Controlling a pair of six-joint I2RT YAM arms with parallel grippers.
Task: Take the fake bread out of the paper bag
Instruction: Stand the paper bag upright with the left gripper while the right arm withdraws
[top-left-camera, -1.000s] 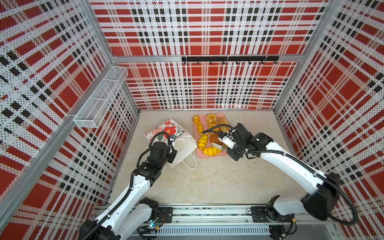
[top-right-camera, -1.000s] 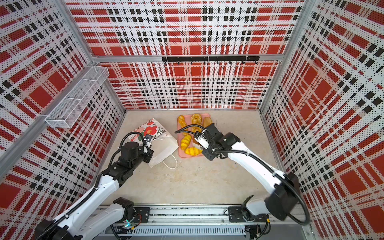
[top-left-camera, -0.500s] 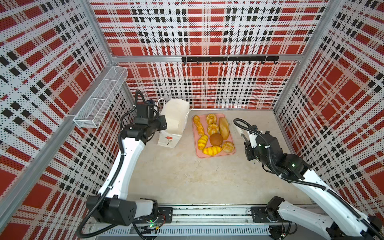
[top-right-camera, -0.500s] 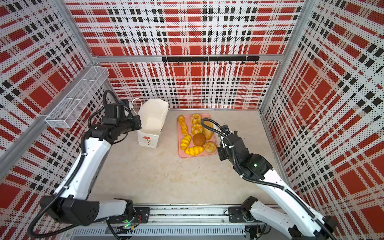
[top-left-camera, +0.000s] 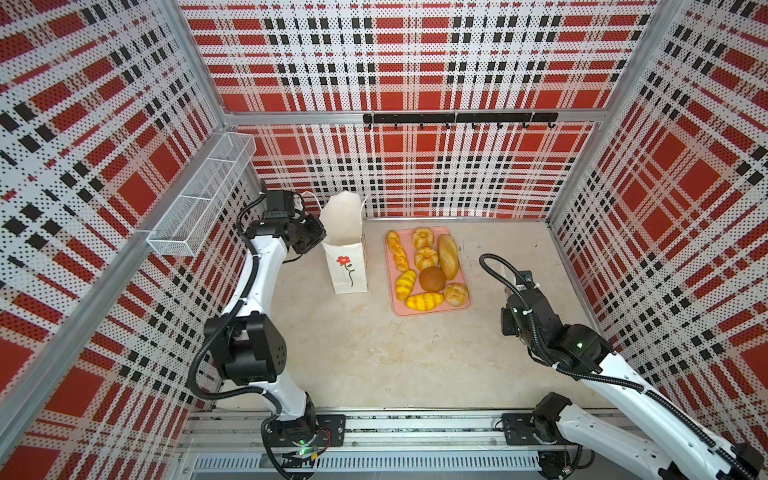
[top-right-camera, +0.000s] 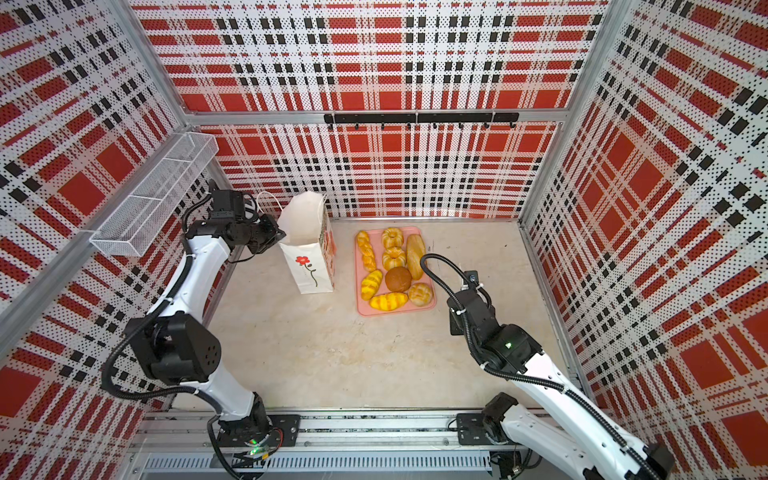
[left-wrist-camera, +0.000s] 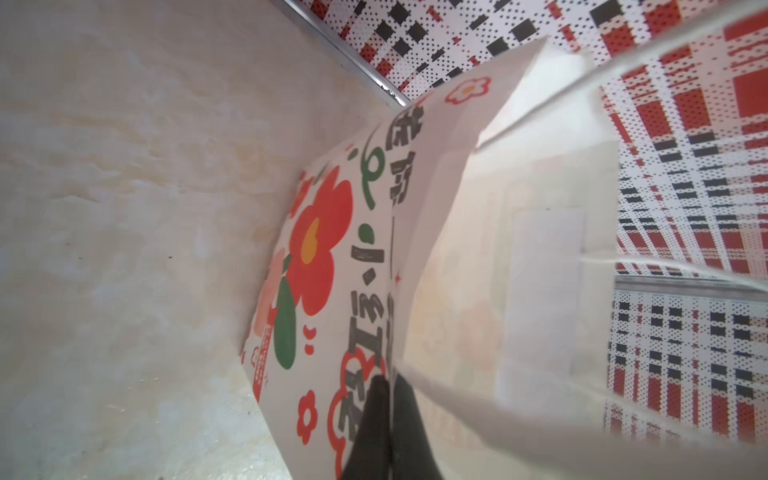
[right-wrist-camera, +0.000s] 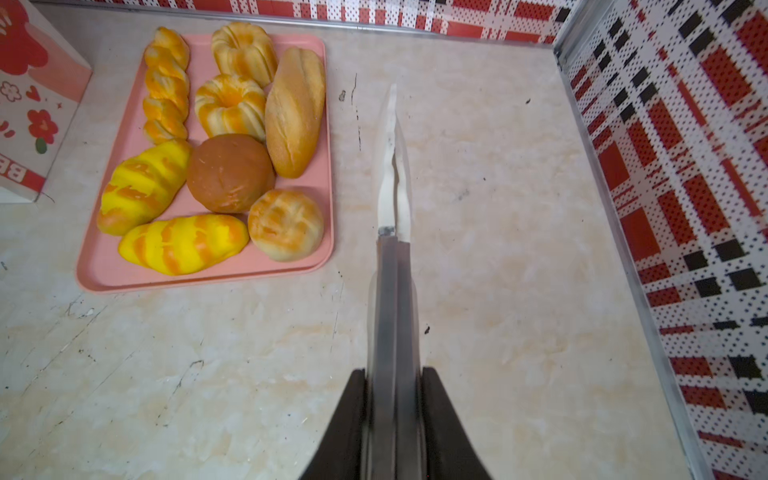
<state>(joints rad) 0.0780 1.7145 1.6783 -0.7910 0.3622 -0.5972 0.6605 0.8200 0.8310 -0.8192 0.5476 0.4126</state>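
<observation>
The bottom inside the tall white paper bag with red flowers is hidden in every view. The left gripper is cut off at the picture's edge, and its black fingers pinch the bag's rim. The right gripper clamps thin metal tongs with white tips, which are closed. The eight golden-brown toy breads lie on the flat pink tray, just beside the upright bag. Wide bare beige tabletop lies between the tray and the arm bases.

Fake bread, eight golden-brown and yellow pieces, side by side on pink tray. White paper bag, red flower in front, upright and open-mouthed, just beside tray.
</observation>
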